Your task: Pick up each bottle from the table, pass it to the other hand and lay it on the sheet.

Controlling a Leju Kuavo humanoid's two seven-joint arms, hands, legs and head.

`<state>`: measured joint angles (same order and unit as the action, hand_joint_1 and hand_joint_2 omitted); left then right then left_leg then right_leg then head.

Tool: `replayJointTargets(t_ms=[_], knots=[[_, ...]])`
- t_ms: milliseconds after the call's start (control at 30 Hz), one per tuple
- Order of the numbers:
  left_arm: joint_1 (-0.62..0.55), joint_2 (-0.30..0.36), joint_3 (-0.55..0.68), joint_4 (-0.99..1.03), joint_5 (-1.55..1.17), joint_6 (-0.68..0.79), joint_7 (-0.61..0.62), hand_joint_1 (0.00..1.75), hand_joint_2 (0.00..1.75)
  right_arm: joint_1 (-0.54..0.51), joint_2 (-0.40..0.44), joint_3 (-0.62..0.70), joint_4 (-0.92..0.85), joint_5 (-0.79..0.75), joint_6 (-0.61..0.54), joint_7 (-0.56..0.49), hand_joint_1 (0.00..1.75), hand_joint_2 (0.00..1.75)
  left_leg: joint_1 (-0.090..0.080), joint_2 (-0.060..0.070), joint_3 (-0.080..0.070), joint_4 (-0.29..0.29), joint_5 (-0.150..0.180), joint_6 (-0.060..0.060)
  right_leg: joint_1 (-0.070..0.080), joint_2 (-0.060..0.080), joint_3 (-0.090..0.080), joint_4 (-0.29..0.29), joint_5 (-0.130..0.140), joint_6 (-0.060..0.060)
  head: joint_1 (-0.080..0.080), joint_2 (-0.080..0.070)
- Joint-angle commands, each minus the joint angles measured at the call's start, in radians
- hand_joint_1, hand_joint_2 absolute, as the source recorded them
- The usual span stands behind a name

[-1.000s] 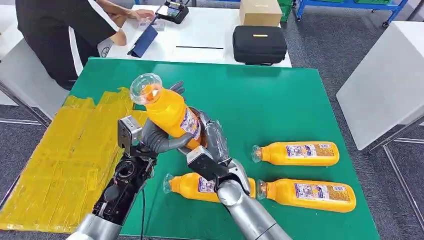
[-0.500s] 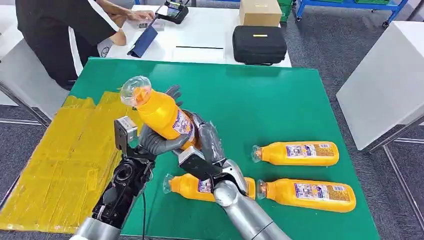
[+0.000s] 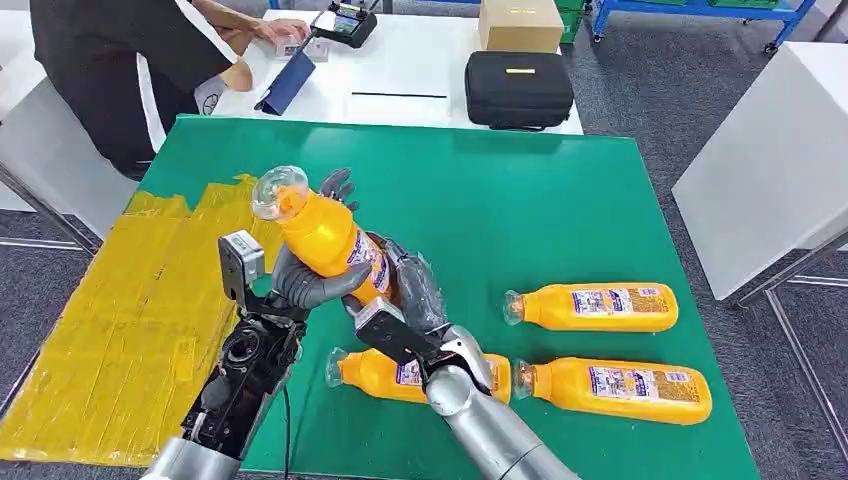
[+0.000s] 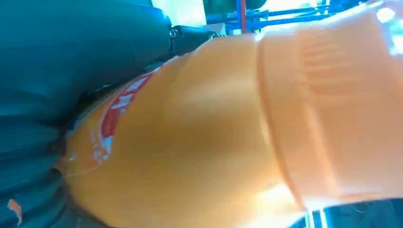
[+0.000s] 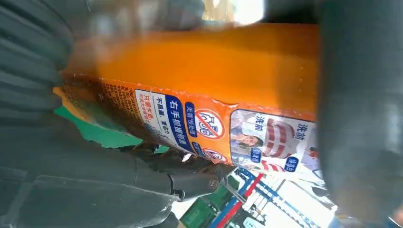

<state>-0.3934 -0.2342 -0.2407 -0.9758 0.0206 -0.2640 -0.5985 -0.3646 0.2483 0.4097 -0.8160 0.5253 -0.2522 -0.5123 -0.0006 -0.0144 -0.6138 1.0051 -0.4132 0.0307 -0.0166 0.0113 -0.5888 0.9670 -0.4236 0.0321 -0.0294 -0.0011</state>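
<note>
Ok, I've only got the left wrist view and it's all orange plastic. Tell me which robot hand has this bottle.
Observer: The right one. In the head view the left robot hand is open beside the orange plastic bottle with the clear cap, and the right robot hand grips its lower end.
Operator: Give me its position against the sheet.
Observer: It is held tilted in the air above the green table cover, cap end leaning toward the crinkled yellow sheet.
Operator: Count what's left to pick.
Observer: Three more orange bottles lie on their sides on the green cover: one, a second, and a third partly behind the right arm.
</note>
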Motion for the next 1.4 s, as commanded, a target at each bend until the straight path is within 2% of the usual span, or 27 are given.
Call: replayJointTargets(t_ms=[33,500,533,567,867,933,1100,1267,1300,1400], knots=[[-0.054,0.007,0.034,0.02,0.019,0.001,-0.001,0.0,1.75,-0.028,-0.006,0.042,0.099,0.008,0.001,-0.007,1.75,1.75,0.001,0.001,0.003,0.0,-0.001,-0.002,0.001,-0.001,0.003,0.0,-0.001,-0.002,0.0,0.0],[-0.054,0.007,0.034,0.02,0.019,0.001,-0.001,0.0,1.75,-0.028,-0.006,0.042,0.099,0.008,0.001,-0.007,1.75,1.75,0.001,0.001,0.003,0.0,-0.001,-0.002,0.001,-0.001,0.003,0.0,-0.001,-0.002,0.0,0.0],[-0.054,0.008,0.034,0.022,0.021,-0.001,-0.001,1.48,1.75,-0.029,-0.004,0.041,0.101,0.007,0.001,-0.009,1.75,1.75,0.001,0.0,0.003,0.0,-0.001,-0.002,0.001,-0.001,0.003,0.0,-0.001,-0.001,0.0,0.0],[-0.056,0.01,0.027,0.026,0.018,-0.005,-0.003,1.75,1.75,-0.03,-0.003,0.04,0.103,0.006,0.001,-0.011,1.75,1.75,0.001,0.001,0.005,0.0,-0.002,-0.002,0.001,-0.001,0.005,0.0,-0.002,-0.002,0.0,0.0],[-0.063,0.006,0.004,0.046,0.002,-0.011,-0.004,1.75,1.75,-0.019,-0.006,0.034,0.054,0.002,-0.003,-0.018,1.75,1.75,0.001,0.0,0.002,0.0,-0.001,-0.001,0.001,-0.001,0.002,0.0,-0.001,-0.001,0.0,0.0],[-0.062,0.008,0.0,0.042,-0.003,-0.013,-0.003,1.75,1.75,-0.017,-0.008,0.035,0.029,0.001,-0.003,-0.016,1.75,1.75,0.001,0.001,0.006,0.001,-0.003,-0.003,0.001,-0.002,0.006,0.001,-0.003,-0.002,0.0,0.0],[-0.064,0.014,-0.012,0.051,-0.015,-0.015,-0.001,1.75,1.75,-0.018,-0.01,0.035,-0.006,-0.004,-0.001,-0.013,1.75,1.75,0.0,0.0,0.002,0.0,-0.001,-0.001,0.001,-0.001,0.002,0.0,-0.001,-0.001,0.0,0.0],[-0.065,0.016,-0.013,0.057,-0.016,-0.016,-0.004,1.75,1.75,-0.019,-0.008,0.036,-0.013,-0.003,-0.003,-0.013,1.75,1.75,0.0,0.002,0.009,0.001,-0.004,-0.004,0.001,-0.001,0.009,0.001,-0.004,-0.003,0.0,0.0],[-0.066,0.016,-0.014,0.059,-0.017,-0.016,-0.005,1.75,1.75,-0.021,-0.008,0.036,-0.017,-0.003,-0.004,-0.013,1.75,1.75,0.0,0.001,0.002,0.0,-0.001,-0.001,0.001,0.0,0.002,0.0,-0.001,-0.001,0.0,0.0],[-0.066,0.017,-0.014,0.06,-0.016,-0.015,-0.009,1.75,1.75,-0.025,-0.01,0.035,-0.033,-0.004,-0.005,-0.011,1.75,1.75,0.0,0.001,0.002,0.0,-0.001,-0.001,0.0,0.0,0.002,0.0,-0.001,-0.001,0.0,0.0]])
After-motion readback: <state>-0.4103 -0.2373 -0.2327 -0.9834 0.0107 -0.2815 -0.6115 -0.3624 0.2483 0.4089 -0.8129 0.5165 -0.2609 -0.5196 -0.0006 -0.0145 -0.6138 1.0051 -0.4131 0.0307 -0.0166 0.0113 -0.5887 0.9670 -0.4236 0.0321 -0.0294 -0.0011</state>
